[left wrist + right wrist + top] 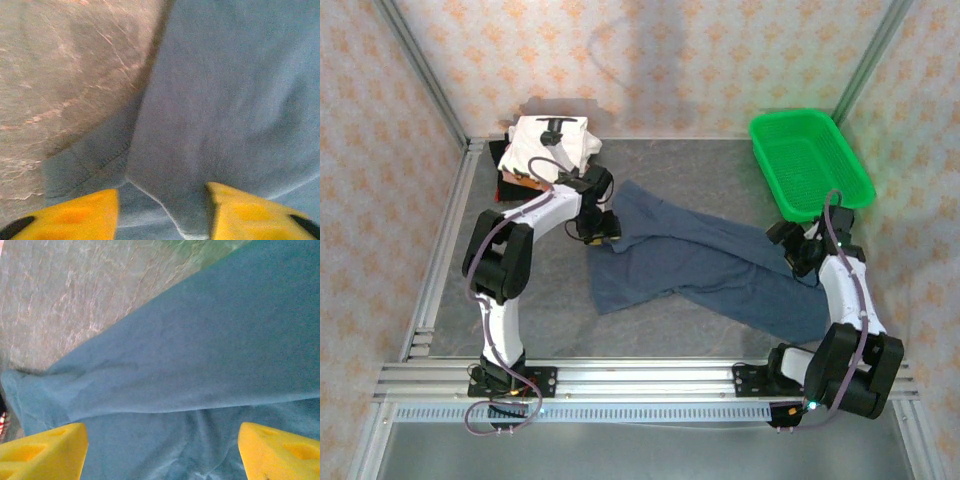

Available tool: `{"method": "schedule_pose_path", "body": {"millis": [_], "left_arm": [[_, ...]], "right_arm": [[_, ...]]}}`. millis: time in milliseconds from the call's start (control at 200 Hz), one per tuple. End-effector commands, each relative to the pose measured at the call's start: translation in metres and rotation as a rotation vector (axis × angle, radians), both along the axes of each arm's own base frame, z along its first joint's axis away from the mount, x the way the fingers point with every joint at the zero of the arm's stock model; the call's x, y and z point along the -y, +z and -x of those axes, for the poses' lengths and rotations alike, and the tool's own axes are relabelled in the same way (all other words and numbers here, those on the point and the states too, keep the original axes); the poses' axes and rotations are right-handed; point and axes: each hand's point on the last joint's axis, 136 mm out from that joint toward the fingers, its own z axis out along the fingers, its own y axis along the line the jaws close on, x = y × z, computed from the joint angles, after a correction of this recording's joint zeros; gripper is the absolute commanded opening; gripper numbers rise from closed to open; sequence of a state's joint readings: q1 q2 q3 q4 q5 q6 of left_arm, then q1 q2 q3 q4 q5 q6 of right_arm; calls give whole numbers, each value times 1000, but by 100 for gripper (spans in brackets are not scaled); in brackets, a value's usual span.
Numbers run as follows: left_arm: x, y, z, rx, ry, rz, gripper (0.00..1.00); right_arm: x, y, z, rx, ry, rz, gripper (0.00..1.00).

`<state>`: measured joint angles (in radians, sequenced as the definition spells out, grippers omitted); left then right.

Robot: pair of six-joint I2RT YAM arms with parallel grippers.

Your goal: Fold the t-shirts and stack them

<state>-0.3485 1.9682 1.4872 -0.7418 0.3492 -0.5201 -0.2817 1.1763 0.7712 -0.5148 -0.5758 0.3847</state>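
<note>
The navy-blue t-shirt [700, 265] is lying loosely bunched on the grey table [670, 165], stretching from under the left gripper [603, 228] to under the right gripper [798, 255]. The left jaws are standing apart, with their yellow fingers [80, 215] poised over the cloth. A hemmed edge is running between them, and bare table is showing ahead to their left. The right jaws are gaping wide above a broad fold of the shirt and are pinching nothing. The stack of folded shirts [545, 145] is sitting beyond the left jaws, and the green basket [810, 160] is sitting beyond the right ones.
</note>
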Motion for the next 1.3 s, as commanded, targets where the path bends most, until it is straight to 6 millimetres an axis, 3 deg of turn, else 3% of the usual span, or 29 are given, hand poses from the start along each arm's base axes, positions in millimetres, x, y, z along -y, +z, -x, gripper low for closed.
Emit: {"method": "schedule_pose_path", "body": {"millis": [0,80,400,641,786,856,966,1056,1291], "left_arm": [[16,61,-37,204,-15,54,65],[20,79,-54,266,-14,54,70],[23,32,-124,246,-31,-102,70],[18,-7,-145,230,-19,-182,68],[22,-34,-146,192,-12,-178,66],[24,-45,-144,170,-14,-170,58],[17,-59,-139,135,-12,-180,27],[-5,-63,-136,108,40,-207,10],[-75,-45,-134,123,193,-234,5]], "right_arm": [[-8,-7,4,-32,3,-10,78],[-15,-10,5,-37,8,-16,78],[-46,-26,1,-83,60,37,77],[-64,-28,-3,-98,91,66,76],[-73,-34,-6,-132,113,118,77],[-72,-40,-9,-159,104,150,77],[-68,-48,-17,-183,76,194,77],[-60,-56,-22,-202,46,248,77],[-49,-71,-50,-223,24,331,77]]}}
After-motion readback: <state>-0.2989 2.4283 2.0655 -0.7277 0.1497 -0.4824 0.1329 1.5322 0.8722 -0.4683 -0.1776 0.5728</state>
